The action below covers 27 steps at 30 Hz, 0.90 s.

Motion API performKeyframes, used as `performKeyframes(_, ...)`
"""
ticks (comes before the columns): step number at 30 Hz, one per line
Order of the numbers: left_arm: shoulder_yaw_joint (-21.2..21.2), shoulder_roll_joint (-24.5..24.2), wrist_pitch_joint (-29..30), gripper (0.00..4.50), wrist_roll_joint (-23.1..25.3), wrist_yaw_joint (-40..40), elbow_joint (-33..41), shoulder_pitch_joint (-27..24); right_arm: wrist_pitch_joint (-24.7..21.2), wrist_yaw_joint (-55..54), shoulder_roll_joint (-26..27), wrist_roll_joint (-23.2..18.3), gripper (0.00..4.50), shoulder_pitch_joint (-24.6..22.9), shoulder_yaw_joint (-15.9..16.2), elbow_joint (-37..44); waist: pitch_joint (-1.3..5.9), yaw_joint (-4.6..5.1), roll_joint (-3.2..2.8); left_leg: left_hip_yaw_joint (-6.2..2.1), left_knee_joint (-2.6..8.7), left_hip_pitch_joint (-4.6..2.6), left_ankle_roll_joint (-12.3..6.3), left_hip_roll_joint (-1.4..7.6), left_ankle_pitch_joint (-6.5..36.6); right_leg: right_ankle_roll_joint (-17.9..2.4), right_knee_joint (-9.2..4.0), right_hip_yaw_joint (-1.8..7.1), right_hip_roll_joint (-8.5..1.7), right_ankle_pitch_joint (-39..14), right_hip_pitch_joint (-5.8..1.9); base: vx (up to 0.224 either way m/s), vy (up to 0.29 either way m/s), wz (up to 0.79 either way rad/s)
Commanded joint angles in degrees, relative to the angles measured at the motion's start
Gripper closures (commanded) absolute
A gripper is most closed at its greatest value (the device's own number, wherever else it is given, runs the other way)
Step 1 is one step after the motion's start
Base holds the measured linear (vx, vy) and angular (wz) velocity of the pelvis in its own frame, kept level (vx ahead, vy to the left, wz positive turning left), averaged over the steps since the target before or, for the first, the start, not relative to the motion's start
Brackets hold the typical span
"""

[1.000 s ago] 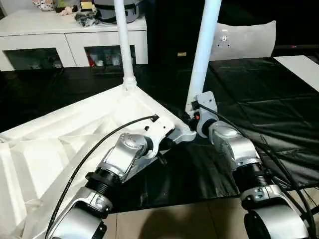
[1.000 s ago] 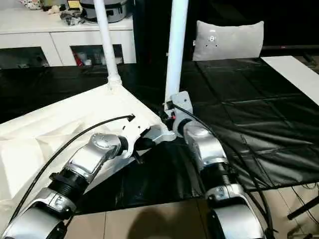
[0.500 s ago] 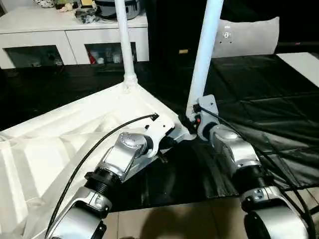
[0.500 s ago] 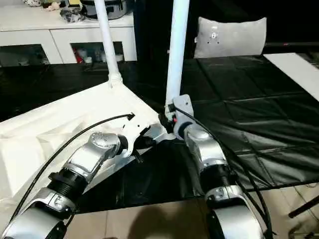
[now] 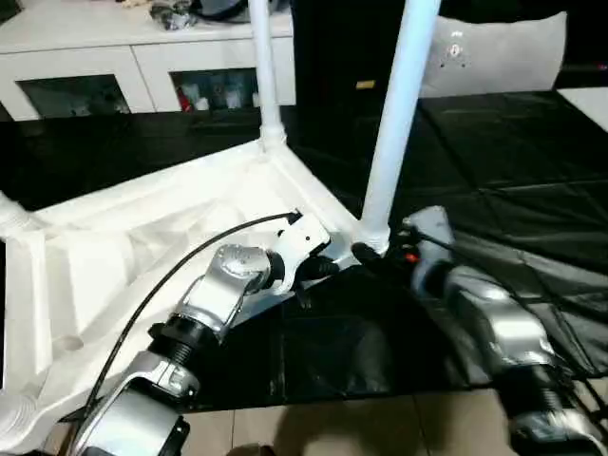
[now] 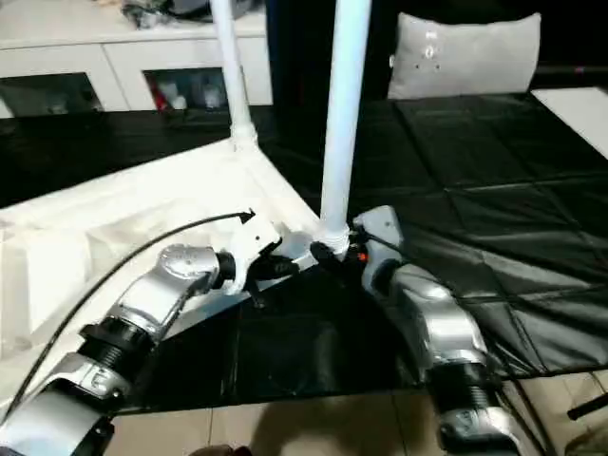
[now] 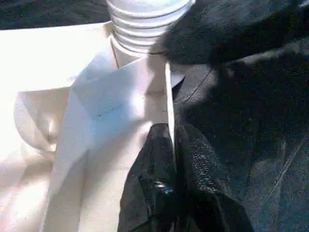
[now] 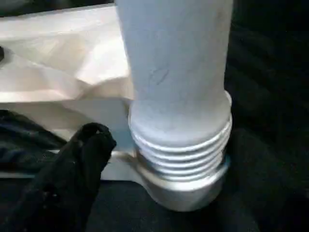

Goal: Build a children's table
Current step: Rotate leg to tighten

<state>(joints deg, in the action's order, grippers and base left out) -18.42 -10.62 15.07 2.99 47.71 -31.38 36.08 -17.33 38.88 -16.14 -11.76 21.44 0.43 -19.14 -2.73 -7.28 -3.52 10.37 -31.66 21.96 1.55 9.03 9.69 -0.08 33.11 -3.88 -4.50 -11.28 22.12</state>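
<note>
Pinching thin tabletop rim (image 7: 166, 104): left gripper (image 7: 170, 145); right gripper (image 8: 159, 159) spread beside ribbed leg (image 8: 178, 140).

head pair: high, looking down-forward | wrist views: close | shared: near leg (image 5: 394, 123) base, table corner (image 8: 145, 169)

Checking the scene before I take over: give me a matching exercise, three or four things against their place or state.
Things:
1. near leg
2. far leg
3. left gripper
4. pillow

States:
A. shut on the tabletop's edge
B. standing behind the black sheet's back edge
C. upright in the corner socket by the right gripper
D. upright in the far corner socket

Pairs: 1-C, 2-D, 3-A, 4-B
</note>
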Motion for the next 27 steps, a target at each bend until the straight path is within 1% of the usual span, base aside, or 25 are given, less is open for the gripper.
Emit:
performKeyframes(1, -2.99, -2.30, -2.31, 4.50, 1.00, 5.06, -2.13, -1.66, 0.66, 6.31, -2.63, -1.90, 0.02, -1.71, 0.68, 3.35, 4.12, -0.47, 0.40, -1.82, 2.36, -0.82, -5.75, 4.42, 5.07, -13.65, -2.20, 2.66, -4.88, 5.99, -2.74, 0.000, 0.000, 0.00)
performKeyframes(2, -3.54, -2.99, -3.15, 4.50, 1.00, 6.72, -1.97, -1.87, 1.18, 7.72, -3.98, -1.79, 0.02, -2.15, 0.88, 3.76, 4.10, -0.65, 0.40, -1.70, 2.09, -0.66, -6.72, 4.46, 4.67, -14.06, -2.01, 2.54, -4.84, 7.35, -2.73, 0.000, 0.000, 0.00)
performKeyframes(4, -4.65, -4.42, -5.08, 4.50, 0.88, 10.25, -1.54, -2.31, 1.81, 10.57, -6.32, -2.11, 0.02, -2.56, 1.01, 4.27, 3.98, -0.85, 0.52, -1.56, 2.08, -0.64, -7.06, 4.47, 5.72, -14.28, -2.15, 2.43, -4.91, 5.20, -2.64, 0.000, 0.000, 0.00)
performKeyframes(5, -4.85, -4.66, -5.49, 4.50, 0.85, 10.91, -1.48, -2.39, 1.90, 11.10, -6.72, -2.22, 0.02, -2.60, 1.01, 4.34, 3.84, -1.07, 0.42, -1.53, 2.19, -0.74, -6.75, 4.58, 7.44, -14.28, -2.44, 2.43, -5.09, 1.53, -2.54, 0.000, 0.000, 0.00)
performKeyframes(6, -5.51, -5.62, -6.35, 4.50, 0.85, 13.02, -1.09, -2.64, 2.77, 12.49, -7.92, -2.21, 0.02, -2.32, 0.94, 4.11, 3.61, -1.13, 0.41, -1.46, 2.41, -0.90, -5.82, 4.68, 9.57, -13.96, -2.86, 2.51, -5.07, -2.94, -2.39, 0.000, 0.000, 0.00)
performKeyframes(7, -5.78, -5.94, -6.68, 4.50, 0.97, 13.64, -1.07, -2.65, 3.29, 12.92, -8.32, -2.10, 0.02, -2.06, 0.88, 3.76, 3.47, -1.12, 0.57, -1.47, 2.54, -0.93, -5.28, 4.72, 10.57, -13.74, -3.05, 2.56, -5.11, -5.17, -2.36, 0.000, 0.000, 0.00)
performKeyframes(8, -6.29, -6.62, -7.12, 4.50, 1.19, 14.78, -0.91, -2.74, 3.78, 14.35, -9.03, -2.31, 0.02, -1.62, 0.92, 3.58, 3.42, -1.27, 0.49, -1.47, 2.66, -1.26, -4.31, 4.86, 12.05, -13.30, -3.33, 2.67, -5.20, -8.61, -2.17, 0.000, 0.000, 0.00)
performKeyframes(9, -6.67, -7.09, -7.60, 4.50, 1.45, 15.66, -0.95, -2.74, 4.09, 15.64, -9.58, -2.52, 0.02, -1.30, 0.97, 3.57, 3.38, -1.35, 0.65, -1.52, 2.85, -1.27, -3.66, 4.95, 12.67, -13.00, -3.37, 2.72, -5.10, -10.26, -2.20, 0.000, 0.000, 0.00)
performKeyframes(10, -6.67, -7.09, -7.60, 4.50, 1.45, 15.66, -0.95, -2.74, 4.09, 15.64, -9.58, -2.52, 0.02, -1.30, 0.97, 3.57, 3.38, -1.43, 0.52, -1.56, 2.89, -1.33, -3.36, 5.01, 12.96, -12.98, -3.29, 2.74, -5.14, -10.69, -2.17, 0.000, 0.000, 0.00)
performKeyframes(11, -7.57, -8.23, -9.22, 4.50, 1.77, 18.00, -0.81, -2.82, 5.44, 19.36, -10.88, -2.87, 0.02, -0.66, 1.76, 3.77, 3.34, -1.39, 0.66, -1.61, 2.98, -1.29, -2.94, 5.04, 13.33, -12.88, -3.28, 2.75, -5.15, -10.98, -2.14, 0.000, 0.000, 0.00)
performKeyframes(12, -7.95, -8.68, -9.86, 4.50, 1.83, 19.01, -0.68, -2.86, 6.09, 21.15, -11.55, -2.78, 0.02, -0.49, 2.51, 3.92, 3.48, -1.45, 0.93, -1.63, 2.93, -1.23, -2.97, 5.00, 12.88, -12.71, -3.15, 2.74, -5.25, -10.60, -2.34, 0.000, 0.000, 0.00)
performKeyframes(13, -8.26, -9.16, -10.76, 4.50, 1.86, 20.01, -0.54, -2.94, 7.21, 23.10, -12.32, -2.30, 0.02, -0.50, 3.58, 4.16, 3.47, -1.54, 0.82, -1.62, 2.87, -1.22, -3.06, 4.98, 12.67, -12.70, -3.10, 2.75, -5.23, -10.40, -2.26, 0.000, 0.000, 0.00)
performKeyframes(14, -8.37, -9.31, -11.13, 4.50, 1.88, 20.39, -0.52, -2.94, 7.73, 23.94, -12.67, -2.05, 0.02, -0.51, 4.04, 4.21, 3.51, -1.59, 0.77, -1.53, 2.73, -1.23, -3.39, 4.97, 12.20, -12.63, -3.07, 2.81, -5.22, -9.60, -2.24, 0.000, 0.000, 0.00)
performKeyframes(15, -8.49, -9.52, -11.93, 4.50, 1.91, 21.09, -0.52, -2.91, 8.71, 25.77, -13.58, -1.26, 0.02, -0.55, 5.36, 4.19, 3.63, -1.73, 1.01, -1.49, 2.54, -1.15, -3.95, 4.90, 11.02, -12.95, -2.87, 2.78, -5.27, -8.07, -2.27, 0.000, 0.000, 0.00)
performKeyframes(16, -8.59, -9.67, -12.18, 4.50, 1.81, 21.65, -0.27, -2.96, 8.92, 27.01, -14.08, -0.90, 0.02, -0.56, 6.22, 4.14, 3.67, -1.89, 1.11, -1.45, 2.37, -1.04, -4.48, 4.83, 9.96, -13.16, -2.69, 2.74, -5.26, -7.15, -2.34, 0.000, 0.000, 0.00)
performKeyframes(17, -8.66, -9.80, -12.25, 4.50, 1.68, 22.10, 0.03, -3.06, 8.91, 27.78, -14.31, -0.81, 0.02, -0.55, 6.71, 4.10, 3.69, -1.96, 1.05, -1.42, 2.33, -1.08, -4.75, 4.84, 9.67, -13.31, -2.64, 2.70, -5.23, -6.94, -2.29, 0.000, 0.000, 0.00)
performKeyframes(18, -8.77, -9.97, -12.37, 4.50, 1.49, 22.80, 0.41, -3.16, 8.90, 28.76, -14.47, -0.76, 0.19, -0.47, 7.12, 3.92, 3.69, -2.08, 1.26, -1.37, 2.24, -1.03, -5.17, 4.83, 9.27, -13.40, -2.66, 2.69, -5.23, -7.08, -2.25, 0.000, 0.000, 0.00)
performKeyframes(19, -8.95, -10.31, -12.29, 4.50, 1.18, 23.99, 1.26, -3.43, 8.79, 29.64, -14.43, -0.80, 0.19, -0.17, 7.44, 3.55, 3.76, -2.22, 1.23, -1.42, 2.19, -1.07, -5.26, 4.85, 9.03, -13.47, -2.58, 2.67, -5.28, -7.15, -2.26, 0.000, 0.000, 0.00)
performKeyframes(20, -9.23, -10.69, -12.05, 4.50, 0.84, 25.20, 2.41, -3.76, 8.55, 30.20, -14.16, -1.02, 0.19, 0.29, 7.55, 3.01, 3.77, -2.33, 1.39, -1.42, 2.18, -1.02, -5.46, 4.94, 8.84, -13.55, -2.54, 2.68, -5.34, -7.43, -2.27, 0.000, 0.000, 0.00)
performKeyframes(21, -9.31, -10.77, -12.02, 4.50, 0.76, 25.46, 2.64, -3.83, 8.53, 30.36, -14.11, -1.11, 0.19, 0.43, 7.57, 2.82, 3.81, -2.49, 1.23, -1.46, 2.15, -1.09, -5.50, 5.00, 8.54, -13.67, -2.46, 2.69, -5.27, -7.48, -2.14, 0.000, 0.000, 0.00)
performKeyframes(22, -9.56, -11.07, -11.94, 4.50, 0.53, 26.18, 3.38, -4.06, 8.32, 31.11, -13.93, -1.62, 0.33, 0.81, 7.67, 2.34, 3.80, -2.50, 1.19, -1.44, 2.13, -1.10, -5.50, 4.99, 8.60, -13.76, -2.42, 2.67, -5.20, -7.59, -2.07, 0.000, 0.000, 0.00)
performKeyframes(23, -9.65, -11.12, -11.97, 4.50, 0.50, 26.48, 3.60, -4.14, 8.39, 31.68, -13.94, -1.95, 0.50, 0.98, 7.73, 1.99, 3.78, -2.53, 1.28, -1.42, 2.13, -1.16, -5.35, 5.00, 9.29, -13.93, -2.47, 2.67, -5.19, -8.33, -2.02, 0.000, 0.000, 0.00)
performKeyframes(24, -9.68, -11.16, -12.04, 4.50, 0.54, 26.59, 3.66, -4.20, 8.14, 32.31, -13.97, -2.37, 0.55, 1.07, 7.83, 1.86, 3.66, -2.58, 1.19, -1.43, 2.18, -1.17, -5.06, 4.99, 9.83, -13.88, -2.52, 2.74, -5.14, -9.27, -1.90, 0.000, 0.000, 0.00)
performKeyframes(26, -9.83, -11.34, -12.19, 4.50, 0.71, 26.87, 3.69, -4.31, 7.15, 33.48, -14.11, -3.14, 0.59, 1.07, 8.12, 1.97, 3.52, -2.64, 1.21, -1.46, 2.23, -1.12, -4.61, 4.97, 11.35, -13.57, -2.71, 2.81, -5.30, -11.43, -1.97, 0.000, 0.000, 0.00)
performKeyframes(27, -10.00, -11.46, -12.24, 4.50, 0.88, 27.17, 3.70, -4.38, 6.61, 34.62, -14.43, -3.64, 0.81, 1.03, 8.48, 1.98, 3.44, -2.64, 1.33, -1.49, 2.34, -1.20, -4.05, 4.98, 12.40, -13.15, -2.87, 2.83, -5.29, -13.37, -1.90, 0.000, 0.000, 0.00)
